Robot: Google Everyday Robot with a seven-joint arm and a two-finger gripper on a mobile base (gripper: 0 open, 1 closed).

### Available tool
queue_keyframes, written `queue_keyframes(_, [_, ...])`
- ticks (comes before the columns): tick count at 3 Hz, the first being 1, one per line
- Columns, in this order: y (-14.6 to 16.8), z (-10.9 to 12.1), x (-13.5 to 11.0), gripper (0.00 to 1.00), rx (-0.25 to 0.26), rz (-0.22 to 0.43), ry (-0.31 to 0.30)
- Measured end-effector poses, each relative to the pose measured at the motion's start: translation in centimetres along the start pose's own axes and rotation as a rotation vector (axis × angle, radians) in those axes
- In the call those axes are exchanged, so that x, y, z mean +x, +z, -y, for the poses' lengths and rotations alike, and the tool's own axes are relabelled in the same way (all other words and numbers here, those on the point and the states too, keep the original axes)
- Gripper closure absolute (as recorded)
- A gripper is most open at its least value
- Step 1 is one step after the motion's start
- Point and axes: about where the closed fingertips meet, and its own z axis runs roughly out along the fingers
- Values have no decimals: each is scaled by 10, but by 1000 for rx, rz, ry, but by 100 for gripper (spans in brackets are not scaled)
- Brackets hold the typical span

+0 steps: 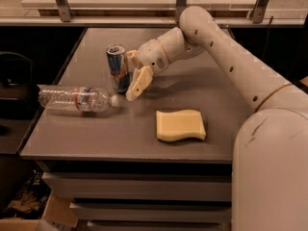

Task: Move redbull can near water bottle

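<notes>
Status from where I'm standing: redbull can (118, 69) is upright on the grey table (96, 134), left of centre and toward the back half, silver top up, blue-and-silver side with the red logo facing me. Water bottle (73, 98) lies on its side in front and left of the can, running left to right, label band around its middle, white cap pointing right. The cap end sits just below the can's base; very near, can't tell if they touch. Gripper (136, 84) is low over the table right against the can's right side, its tan end angled down and left so the tip lands just beside the bottle cap. Claw state: it's spread wide, not clamped on the can, though the can hides part of it. The white arm (231, 57) reaches in from the right, over the back of the table, wrist bent down at the can. Yellow sponge (180, 125) lies flat on the front right of the table, well apart from the can, the bottle and the gripper.
</notes>
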Motion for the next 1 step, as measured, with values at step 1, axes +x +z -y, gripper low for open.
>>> queue_keyframes(1, [-3, -1, -6, 0, -11, 12, -11])
